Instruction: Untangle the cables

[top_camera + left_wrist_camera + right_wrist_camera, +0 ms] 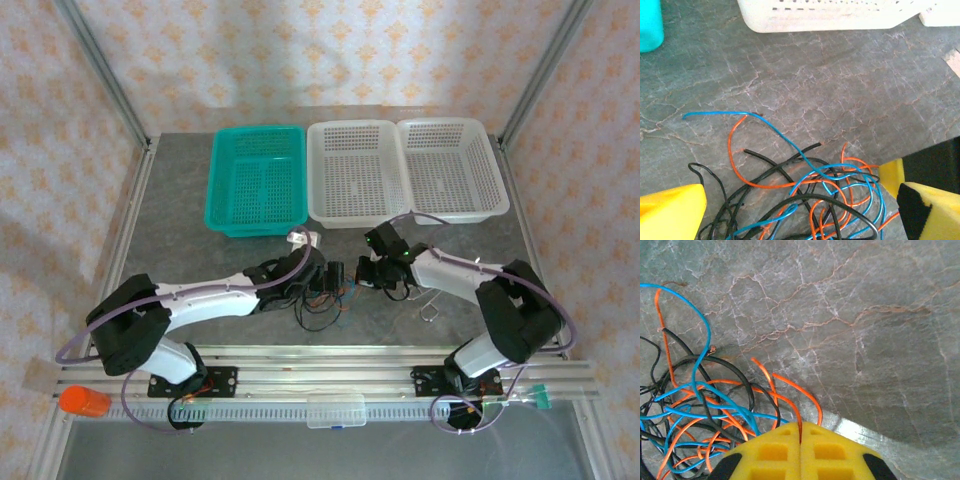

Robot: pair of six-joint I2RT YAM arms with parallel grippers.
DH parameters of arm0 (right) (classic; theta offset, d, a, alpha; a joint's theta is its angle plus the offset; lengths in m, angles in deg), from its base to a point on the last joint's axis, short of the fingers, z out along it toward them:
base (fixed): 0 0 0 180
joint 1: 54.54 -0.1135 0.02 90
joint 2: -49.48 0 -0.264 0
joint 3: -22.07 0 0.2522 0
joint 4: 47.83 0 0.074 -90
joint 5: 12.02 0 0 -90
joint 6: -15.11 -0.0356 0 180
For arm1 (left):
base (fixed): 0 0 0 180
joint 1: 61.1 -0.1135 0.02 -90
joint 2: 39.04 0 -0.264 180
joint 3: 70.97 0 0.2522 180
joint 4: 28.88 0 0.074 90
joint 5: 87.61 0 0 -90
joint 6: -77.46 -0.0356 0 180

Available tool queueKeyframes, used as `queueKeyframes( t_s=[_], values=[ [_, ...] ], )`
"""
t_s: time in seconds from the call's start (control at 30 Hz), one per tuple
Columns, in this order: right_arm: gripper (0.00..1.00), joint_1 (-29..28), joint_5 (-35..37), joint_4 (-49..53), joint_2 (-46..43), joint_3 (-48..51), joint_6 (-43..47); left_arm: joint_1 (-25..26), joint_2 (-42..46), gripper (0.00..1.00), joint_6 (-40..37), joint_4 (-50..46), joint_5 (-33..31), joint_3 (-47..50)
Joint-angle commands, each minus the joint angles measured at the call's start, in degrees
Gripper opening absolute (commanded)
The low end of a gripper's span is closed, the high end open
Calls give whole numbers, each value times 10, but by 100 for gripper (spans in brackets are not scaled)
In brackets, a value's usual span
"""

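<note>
two arms folded low over the grey table (180, 200), forearms angled inward toward its middle, wrists nearly meeting above the cables (325, 300).

left arm: shoulder bulk near the left base, forearm stretched rightward and almost level, left gripper (322, 282) at the left edge of the tangle. seen from the left wrist, spread wide, yellow fingers (670, 212) at either lower corner. between the pads, loose loops of black, blue and orange lying on the stone-patterned surface, none of them gripped.

right arm: elbow raised near the right edge, forearm sloping down and leftward, right gripper (378, 270) at the right edge of the tangle. seen from the right wrist, pressed fully together, yellow pads flush along one seam, pinching one orange wire (798, 415) at that seam. rest of the bundle heaped to the left of the fingers.

tangle on bare table between the two grippers, just in front of the teal basket (255, 130) and the white baskets (350, 125), apart from all three.
</note>
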Motion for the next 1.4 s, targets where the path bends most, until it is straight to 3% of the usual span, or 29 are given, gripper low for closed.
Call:
queueKeyframes(
  t_s=[0.0,0.47,0.77,1.13,1.37],
  values=[
    [0,-2,26,16,-34,-23,6,-12,-2,100,15,11,-5,-9],
    [0,-2,54,-38,-163,-8,72,-28,-34,99,8,83,77,6],
    [0,-1,78,-80,-194,0,111,-26,-67,99,2,83,67,-2],
    [0,-1,7,-65,-212,-34,151,-22,-134,99,32,16,-12,-61],
    [0,-1,10,-72,-267,-53,168,-22,-150,99,52,2,-33,-64]
  ],
)
